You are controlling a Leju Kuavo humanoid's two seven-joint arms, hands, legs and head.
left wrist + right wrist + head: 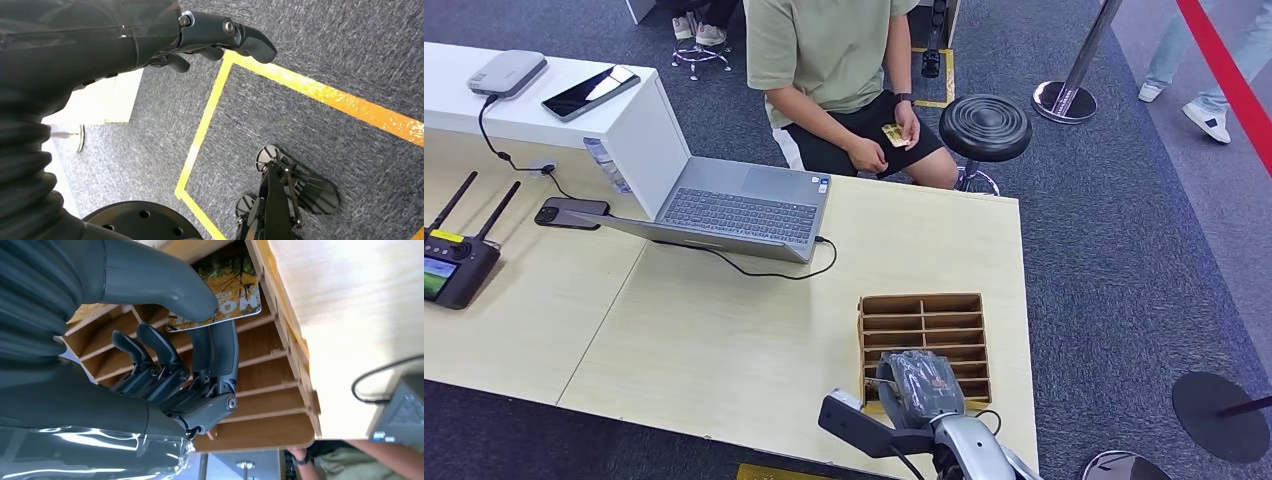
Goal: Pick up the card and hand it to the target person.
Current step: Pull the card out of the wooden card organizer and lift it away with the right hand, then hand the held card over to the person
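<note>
**Right hand on the card at the rack's near end**

At the table's (724,340) near edge, toward its right corner, the right hand (921,385) reaches down into the wooden slotted rack (924,318). In the right wrist view its thumb (165,287) presses on the face of the card (235,285) — an autumn-leaf print — with fingers (220,347) behind it, so the card is pinched while it sits in the rack's nearest slot. The left hand (200,37) hangs over the carpet (fingers curled loosely, holding nothing). Farther along the table, an open laptop (734,205) sits at the far edge; a remote controller (454,260) lies by the left edge. Beyond the far edge a seated person (834,70) holds a small card (895,135).
</note>
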